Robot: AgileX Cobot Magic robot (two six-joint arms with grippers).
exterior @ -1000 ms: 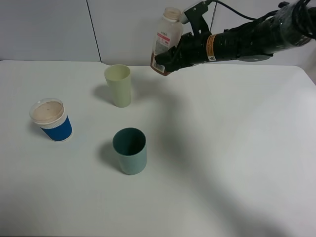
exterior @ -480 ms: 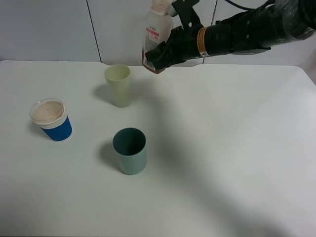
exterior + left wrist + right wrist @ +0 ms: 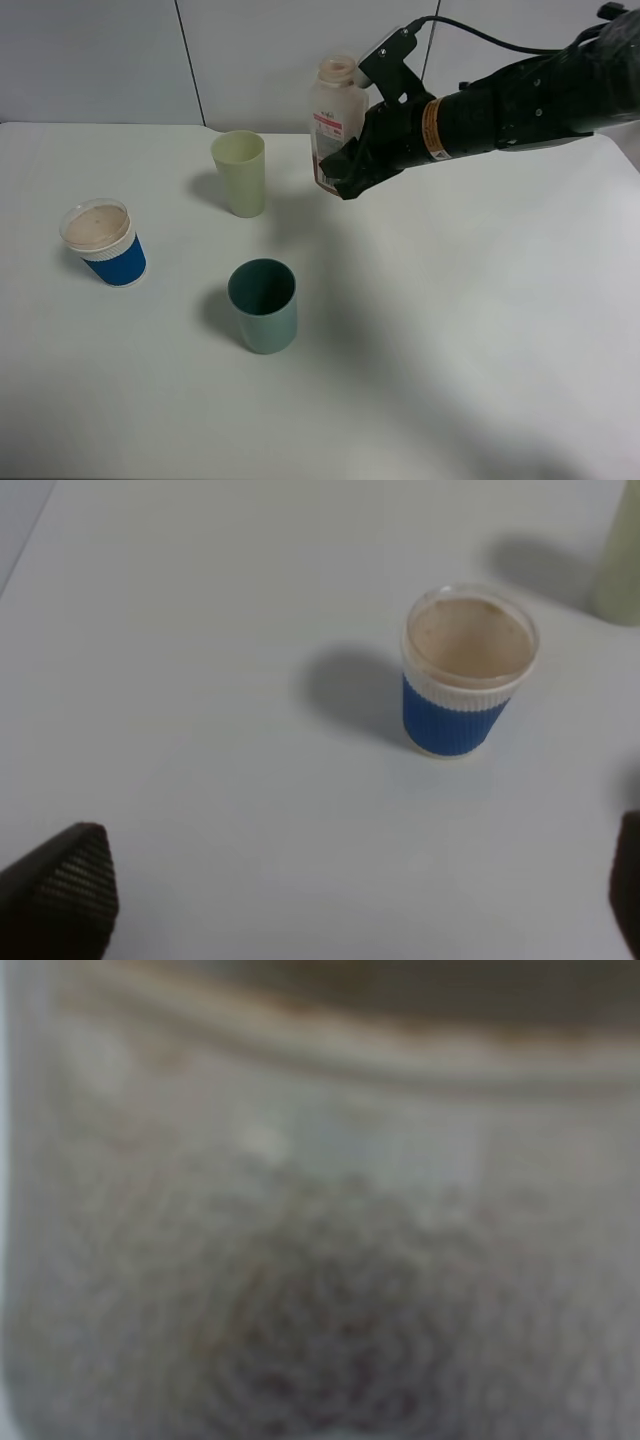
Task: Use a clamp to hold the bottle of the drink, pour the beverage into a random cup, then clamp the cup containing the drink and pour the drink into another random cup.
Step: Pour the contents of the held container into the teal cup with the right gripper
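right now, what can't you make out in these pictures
bottle: its base and fill level, hidden by the right gripper in the exterior high view; the right wrist view is a close blur.
teal tumbler: contents, lost in its dark inside, exterior high view.
left gripper: only fingertips show, cut by the left wrist view's edges.

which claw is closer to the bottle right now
Right. The right claw is shut on the bottle, holding it off the table near the pale green tumbler. The left claw is open and away from it, facing the blue-sleeved paper cup.
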